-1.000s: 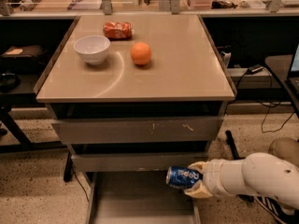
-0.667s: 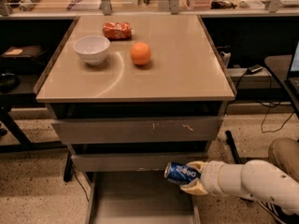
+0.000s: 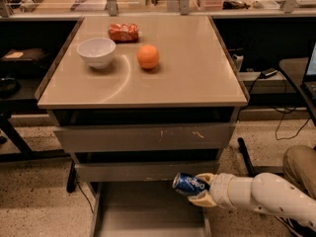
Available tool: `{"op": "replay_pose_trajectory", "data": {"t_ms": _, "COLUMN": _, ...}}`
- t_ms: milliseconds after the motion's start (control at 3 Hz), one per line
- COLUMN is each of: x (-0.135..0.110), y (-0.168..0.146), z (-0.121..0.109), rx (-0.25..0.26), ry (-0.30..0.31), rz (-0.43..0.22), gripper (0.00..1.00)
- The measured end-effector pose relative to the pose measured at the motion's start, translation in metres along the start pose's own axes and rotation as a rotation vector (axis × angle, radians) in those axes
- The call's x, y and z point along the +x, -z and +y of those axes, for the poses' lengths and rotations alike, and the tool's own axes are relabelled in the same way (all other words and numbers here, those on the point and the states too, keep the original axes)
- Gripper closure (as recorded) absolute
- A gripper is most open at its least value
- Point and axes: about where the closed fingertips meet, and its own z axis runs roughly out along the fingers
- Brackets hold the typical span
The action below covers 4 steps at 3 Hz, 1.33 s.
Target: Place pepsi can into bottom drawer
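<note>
The gripper (image 3: 198,188) sits low at the right of the cabinet, at the end of a white arm (image 3: 266,197) that reaches in from the lower right corner. Its jaws are clamped on the pepsi can (image 3: 185,183), one tan finger above the can and one below it. The can lies on its side with its silver end pointing left and slightly up, the white lettering facing the camera.

The can hangs over the right part of the bottom drawer (image 3: 143,214), which is pulled out, its flat grey floor showing between thin side rails. It appears to be held clear of the floor, though its height above it is hard to judge from this angle. It is just below the front of the middle drawer (image 3: 128,172), which is shut. The top drawer (image 3: 123,138) above that is shut too, with scuff marks on its face.

On the beige worktop (image 3: 197,78) stand a white bowl (image 3: 96,52) at the left and an orange (image 3: 148,57) just to its right. An orange-red snack bag (image 3: 123,32) lies behind them, near the far edge.
</note>
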Motion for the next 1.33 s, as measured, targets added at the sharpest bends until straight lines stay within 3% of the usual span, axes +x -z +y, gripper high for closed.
{"op": "replay_pose_trajectory", "data": {"t_ms": 333, "x": 0.02, "y": -0.035, "z": 0.013, "rx": -0.024, "ry": -0.04, "rz": 0.009, "gripper": 1.0}}
{"op": "replay_pose_trajectory", "data": {"t_ms": 667, "x": 0.056, "y": -0.095, "z": 0.029, "rx": -0.048, "ry": -0.079, "rz": 0.012, "gripper": 1.0}}
{"op": "replay_pose_trajectory", "data": {"t_ms": 1333, "x": 0.125, "y": -0.191, "z": 0.043, "rx": -0.062, "ry": -0.1, "rz": 0.024, "gripper": 1.0}}
